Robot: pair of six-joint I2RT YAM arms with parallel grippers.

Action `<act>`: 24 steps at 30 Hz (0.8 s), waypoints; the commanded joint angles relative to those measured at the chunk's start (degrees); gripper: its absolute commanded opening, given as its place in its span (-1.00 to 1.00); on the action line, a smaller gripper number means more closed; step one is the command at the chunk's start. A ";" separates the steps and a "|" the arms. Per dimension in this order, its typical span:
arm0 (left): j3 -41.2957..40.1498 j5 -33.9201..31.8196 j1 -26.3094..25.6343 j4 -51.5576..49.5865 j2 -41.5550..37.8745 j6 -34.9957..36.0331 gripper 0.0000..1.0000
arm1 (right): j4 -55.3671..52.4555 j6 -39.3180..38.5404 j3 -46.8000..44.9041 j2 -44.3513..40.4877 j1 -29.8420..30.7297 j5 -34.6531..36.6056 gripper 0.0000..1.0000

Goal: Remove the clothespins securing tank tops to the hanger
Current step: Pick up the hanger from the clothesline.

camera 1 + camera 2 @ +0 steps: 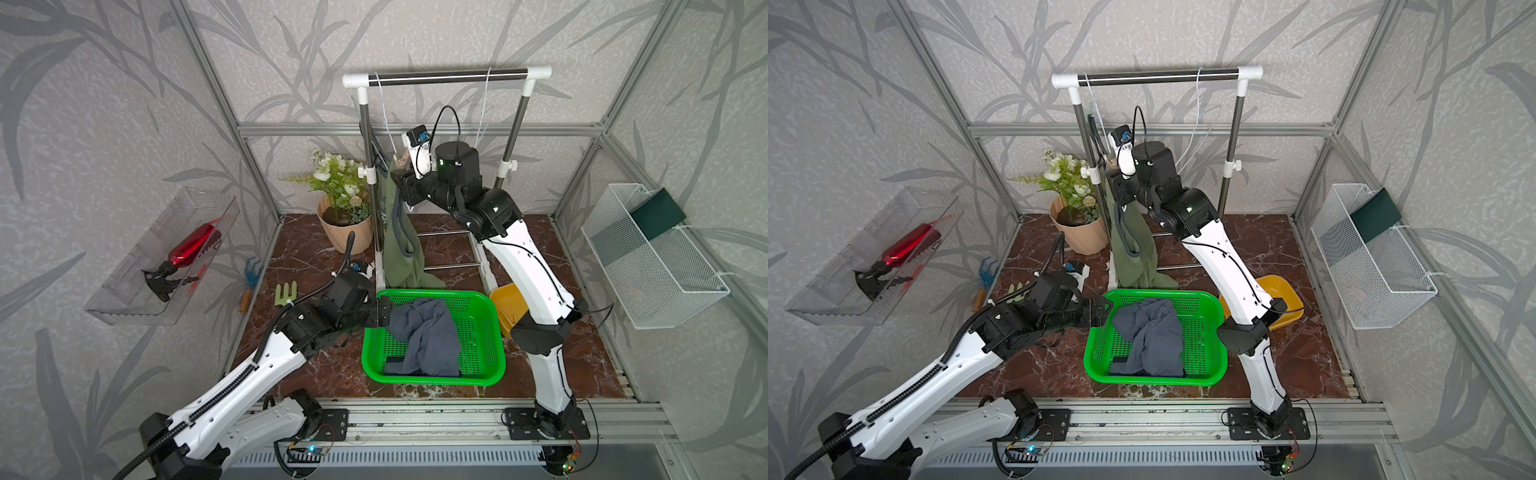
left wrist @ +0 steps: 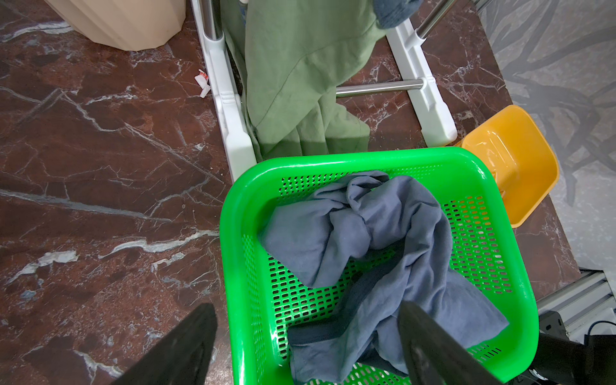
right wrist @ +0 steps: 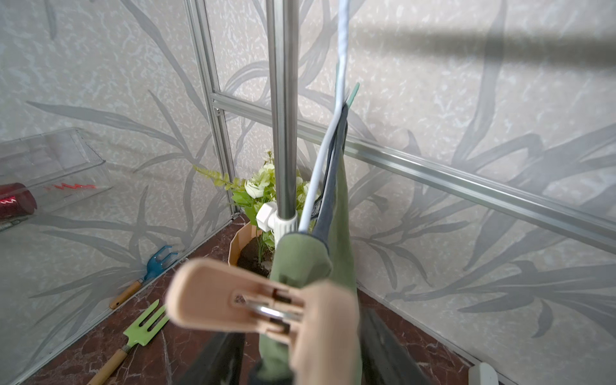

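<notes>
A peach clothespin is clipped on the upper edge of the olive green tank top, which hangs from a white cord on the hanger rack. My right gripper is raised to that pin. Its dark fingers stand apart on either side of the pin, and the view is too blurred to show whether they touch it. The navy tank top lies crumpled in the green basket. Hovering over the basket's left rim, my left gripper is open and holds nothing.
A flower pot stands left of the rack's post. A yellow bin sits to the right of the basket under my right arm. Garden forks lie at the left. A wire basket and a clear tray hang on the side walls.
</notes>
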 commanded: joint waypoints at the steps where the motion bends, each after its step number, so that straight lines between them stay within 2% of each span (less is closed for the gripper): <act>1: -0.66 0.63 0.28 0.66 0.31 0.40 0.73 | 1.84 0.38 -4.51 -3.58 -0.20 0.79 0.02; 3: -0.70 0.59 0.30 0.74 0.17 0.46 0.74 | 3.84 0.73 -7.52 -4.99 -0.20 0.64 -0.33; 5: -0.70 0.42 0.43 0.63 0.05 0.41 0.73 | 5.18 1.02 -9.16 -5.78 -0.20 0.34 -0.58; 8: -0.70 0.24 0.44 0.40 -0.26 0.46 0.73 | 7.91 0.75 -12.08 -7.19 -0.20 -0.16 -0.84; 14: -0.57 0.32 0.52 0.42 -0.21 0.45 0.73 | 12.84 -0.50 -19.05 -11.73 -0.20 -0.17 -1.00; 24: 0.57 0.53 0.52 1.30 0.45 0.72 0.73 | 6.28 -6.16 -14.62 -12.74 -0.21 -2.65 -1.00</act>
